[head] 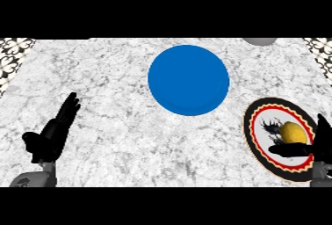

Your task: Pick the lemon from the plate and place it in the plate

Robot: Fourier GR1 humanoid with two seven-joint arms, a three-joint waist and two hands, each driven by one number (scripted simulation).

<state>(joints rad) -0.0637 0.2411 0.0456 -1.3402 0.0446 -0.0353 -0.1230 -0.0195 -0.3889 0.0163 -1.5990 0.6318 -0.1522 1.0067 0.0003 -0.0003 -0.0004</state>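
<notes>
In your head view you have two plates and one lemon (293, 132): a plain blue plate (189, 80) mid-counter and a patterned plate (259, 136) with a red and black rim at the right, the lemon lying on the latter. Your right hand (322, 143) sits just beside the lemon, fingers straight behind it and thumb reaching under it, gripping nothing, while your left hand (53, 132) rests open at the lower left, fingers up.

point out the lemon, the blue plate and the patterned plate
lemon (293, 132), head view, middle of its yellow skin
blue plate (189, 80), head view, bare centre
patterned plate (258, 112), head view, black and red rim at upper left
</notes>
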